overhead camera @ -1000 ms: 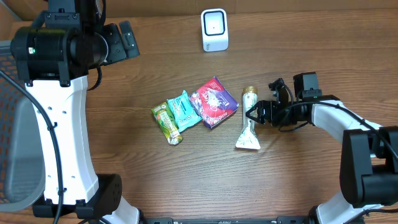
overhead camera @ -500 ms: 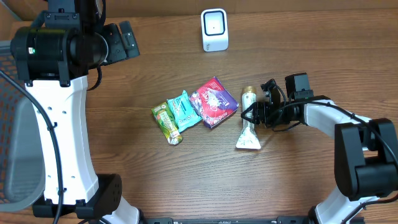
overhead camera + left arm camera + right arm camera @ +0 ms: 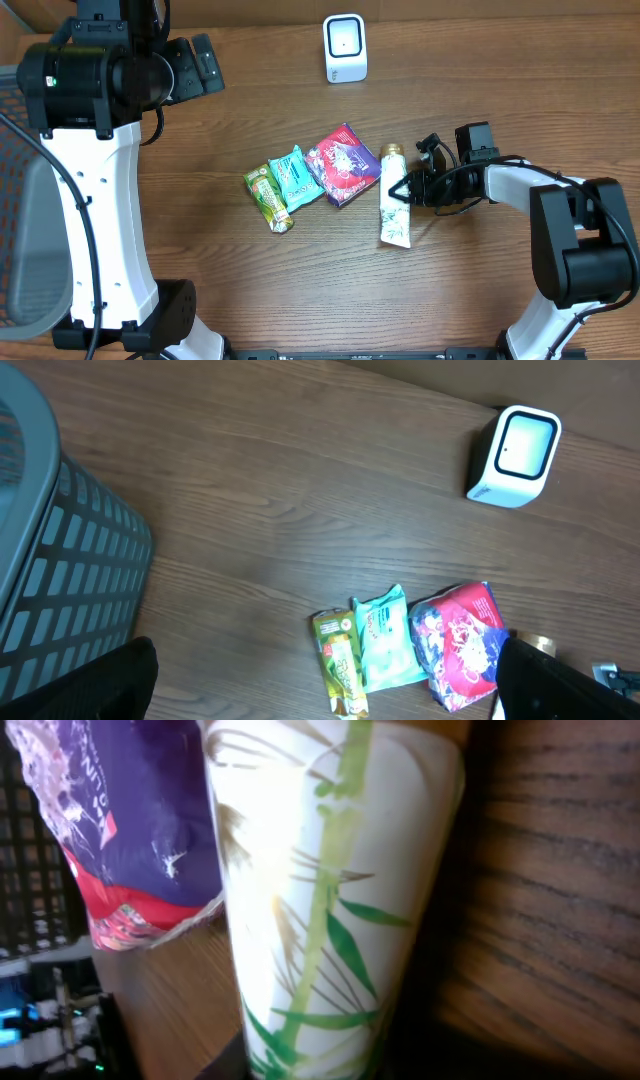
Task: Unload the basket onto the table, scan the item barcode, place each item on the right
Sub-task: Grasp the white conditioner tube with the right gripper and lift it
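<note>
A white tube (image 3: 394, 205) printed with green bamboo lies on the wooden table, its gold cap toward the back. My right gripper (image 3: 402, 188) reaches in from the right and is shut on the tube's middle. In the right wrist view the tube (image 3: 320, 900) fills the space between the jaws. The white barcode scanner (image 3: 345, 47) stands at the back of the table, also seen from the left wrist (image 3: 513, 455). My left gripper (image 3: 325, 670) hangs high above the table's left side, open and holding nothing.
Left of the tube lie a purple and red packet (image 3: 343, 163), a teal packet (image 3: 296, 175) and a green packet (image 3: 267, 197). The purple packet (image 3: 120, 830) touches the tube's side. A grey slatted basket (image 3: 50, 560) stands on the table's left side.
My right gripper slid left and closed on the tube. The tube swung round, its cap shifting left toward the purple packet. The left arm has not moved.
</note>
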`<act>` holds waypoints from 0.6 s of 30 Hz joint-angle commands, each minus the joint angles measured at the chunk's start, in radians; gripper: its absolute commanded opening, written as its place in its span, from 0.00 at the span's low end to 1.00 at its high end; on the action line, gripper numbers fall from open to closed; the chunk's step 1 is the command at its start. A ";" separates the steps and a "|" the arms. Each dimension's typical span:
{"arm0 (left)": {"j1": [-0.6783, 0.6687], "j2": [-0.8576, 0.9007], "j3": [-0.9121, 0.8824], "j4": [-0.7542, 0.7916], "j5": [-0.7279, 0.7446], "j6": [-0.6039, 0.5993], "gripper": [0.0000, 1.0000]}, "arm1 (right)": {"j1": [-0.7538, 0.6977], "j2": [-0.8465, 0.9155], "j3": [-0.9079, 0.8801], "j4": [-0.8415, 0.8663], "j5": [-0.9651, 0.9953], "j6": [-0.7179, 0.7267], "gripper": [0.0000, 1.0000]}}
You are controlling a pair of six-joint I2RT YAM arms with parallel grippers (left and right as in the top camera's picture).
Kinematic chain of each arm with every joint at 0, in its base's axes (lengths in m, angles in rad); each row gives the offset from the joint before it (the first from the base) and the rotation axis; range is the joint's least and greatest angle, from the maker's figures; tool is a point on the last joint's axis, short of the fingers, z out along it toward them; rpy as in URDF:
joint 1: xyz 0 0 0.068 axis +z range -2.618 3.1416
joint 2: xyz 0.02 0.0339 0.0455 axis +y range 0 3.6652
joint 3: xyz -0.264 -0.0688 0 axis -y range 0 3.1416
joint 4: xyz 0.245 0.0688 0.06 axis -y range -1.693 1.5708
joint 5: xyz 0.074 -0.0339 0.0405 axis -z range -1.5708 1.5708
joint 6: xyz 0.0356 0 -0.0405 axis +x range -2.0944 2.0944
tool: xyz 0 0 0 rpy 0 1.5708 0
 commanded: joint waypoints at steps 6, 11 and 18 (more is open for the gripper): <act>0.000 -0.002 -0.002 -0.001 0.008 -0.011 1.00 | -0.018 -0.002 0.058 -0.131 -0.008 0.000 0.08; 0.000 -0.002 -0.002 -0.002 0.008 -0.011 1.00 | -0.026 -0.052 0.154 -0.291 0.152 0.014 0.09; 0.000 -0.002 -0.002 -0.002 0.008 -0.011 1.00 | -0.026 -0.063 0.253 -0.438 0.450 0.057 0.75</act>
